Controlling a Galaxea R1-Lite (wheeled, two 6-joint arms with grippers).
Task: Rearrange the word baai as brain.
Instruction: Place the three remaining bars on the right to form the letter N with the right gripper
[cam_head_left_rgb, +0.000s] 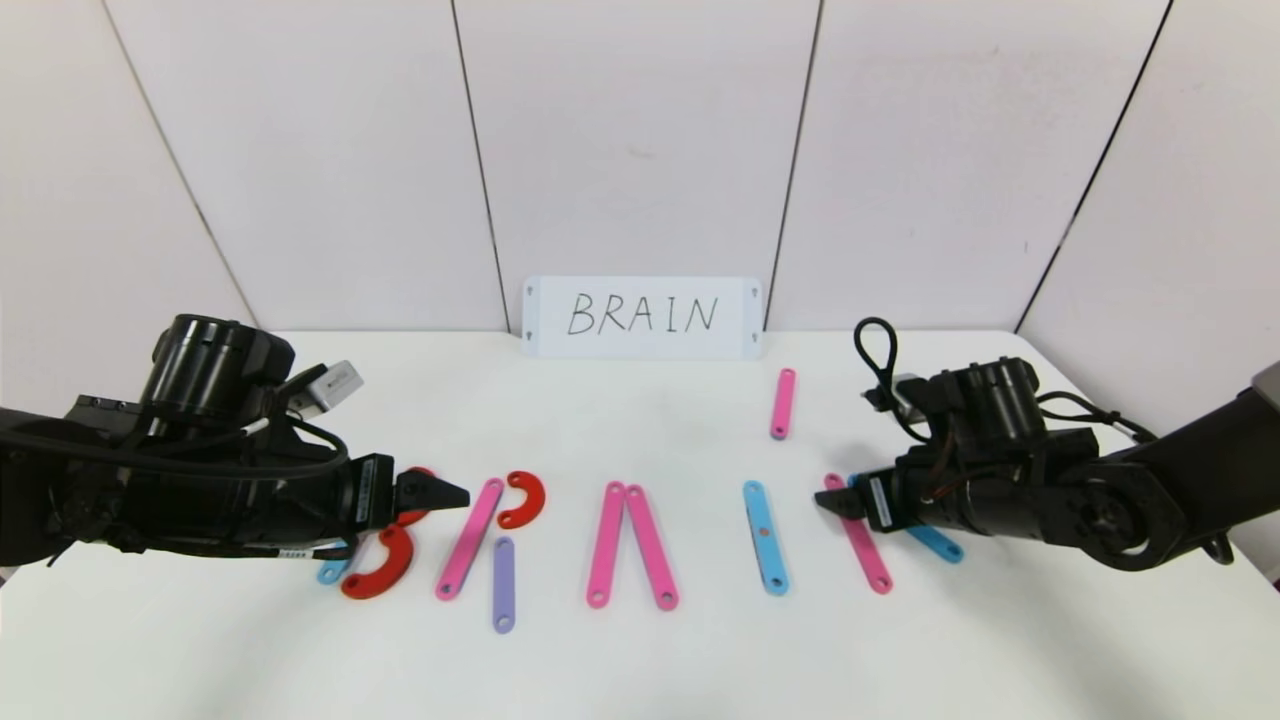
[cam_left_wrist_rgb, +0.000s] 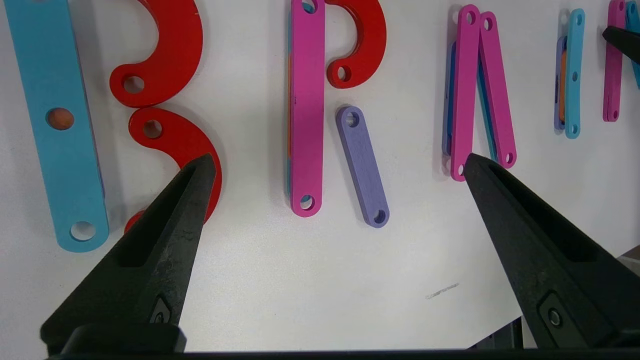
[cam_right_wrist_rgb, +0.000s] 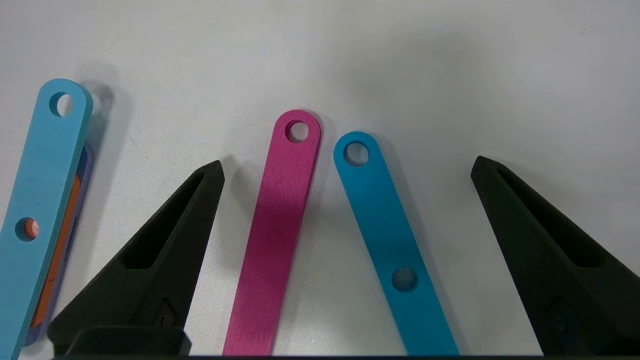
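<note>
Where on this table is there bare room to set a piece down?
Free: the front strip below the purple bar and pink pair; the back between the BRAIN card and the row, left of the lone pink bar. Crowded: the letter row between the left claw and right claw.

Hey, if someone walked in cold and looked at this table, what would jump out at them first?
Probably the white sign reading BRAIN, propped against the back wall, and below it the row of coloured bars and arcs laid out as letters: red arcs at the robot's left, a pink pair leaning together mid-table. The left gripper and right gripper hover open at either end of the row, holding nothing.
</note>
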